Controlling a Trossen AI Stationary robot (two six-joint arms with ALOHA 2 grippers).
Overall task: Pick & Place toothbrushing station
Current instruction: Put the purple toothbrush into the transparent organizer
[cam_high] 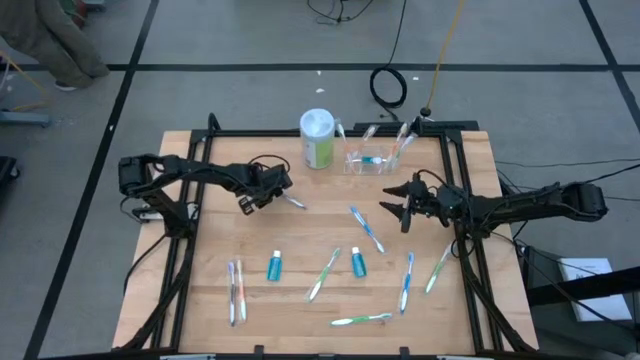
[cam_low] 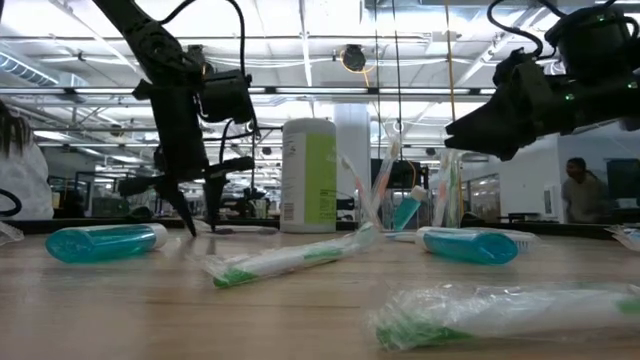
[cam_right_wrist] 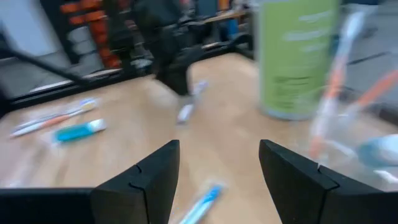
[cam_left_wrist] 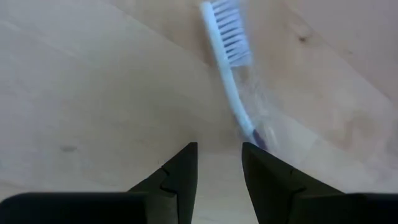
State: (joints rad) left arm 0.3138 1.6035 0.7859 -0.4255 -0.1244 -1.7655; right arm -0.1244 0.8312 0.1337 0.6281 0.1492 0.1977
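The toothbrushing station [cam_high: 368, 160] is a small clear holder at the table's far middle, with toothbrushes and a teal tube standing in it; it also shows in the low view [cam_low: 400, 200] and the right wrist view [cam_right_wrist: 367, 146]. My left gripper [cam_high: 280, 199] points steeply down over the table's left middle, open. A white toothbrush [cam_left_wrist: 227, 56] lies flat on the wood just ahead of its fingertips [cam_left_wrist: 219, 163], with nothing between them. My right gripper [cam_high: 393, 212] hangs level and open, right of centre, pointing toward the table's left.
A white and green canister [cam_high: 318, 138] stands left of the station. Two teal tubes [cam_high: 274, 266] [cam_high: 357, 262] and several wrapped toothbrushes [cam_high: 322, 275] [cam_high: 367, 228] [cam_high: 236, 290] lie scattered over the near half. A black frame [cam_high: 455, 150] rims the table.
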